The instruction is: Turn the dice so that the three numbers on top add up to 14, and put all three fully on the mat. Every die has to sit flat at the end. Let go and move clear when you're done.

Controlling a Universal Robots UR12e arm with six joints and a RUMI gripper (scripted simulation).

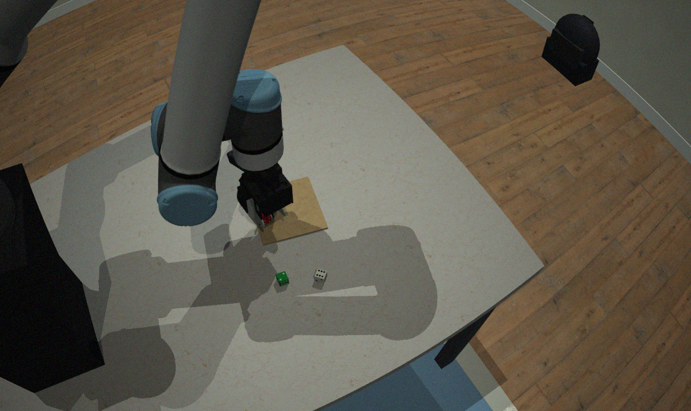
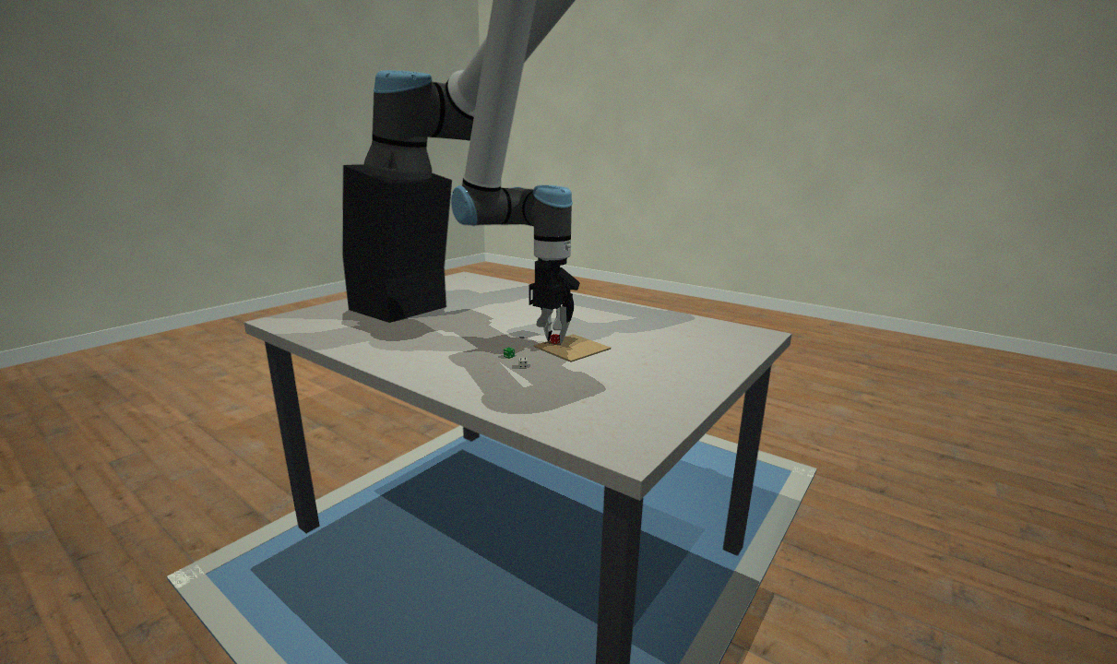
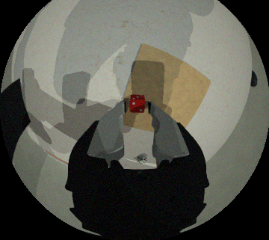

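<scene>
The red die (image 1: 267, 218) (image 2: 555, 338) (image 3: 137, 104) is on the tan mat (image 1: 309, 204) (image 2: 587, 349) (image 3: 194, 83), near its edge on the robot base's side. My gripper (image 1: 272, 219) (image 2: 556, 339) (image 3: 137, 102) is slightly open around it, low over the mat, with a small gap on each side of the die in the wrist view. The green die (image 1: 282, 278) (image 2: 508, 352) lies on the table off the mat; its top number is hard to read. The white die (image 1: 320, 274) (image 2: 522, 362) (image 3: 141, 158) lies beside it, off the mat, six pips up.
The white table (image 1: 388, 168) (image 2: 669, 363) carries the mat and dice. The black robot pedestal (image 1: 36, 286) (image 2: 392, 247) stands at one side of it. The arm's shadow falls over the green and white dice and part of the mat.
</scene>
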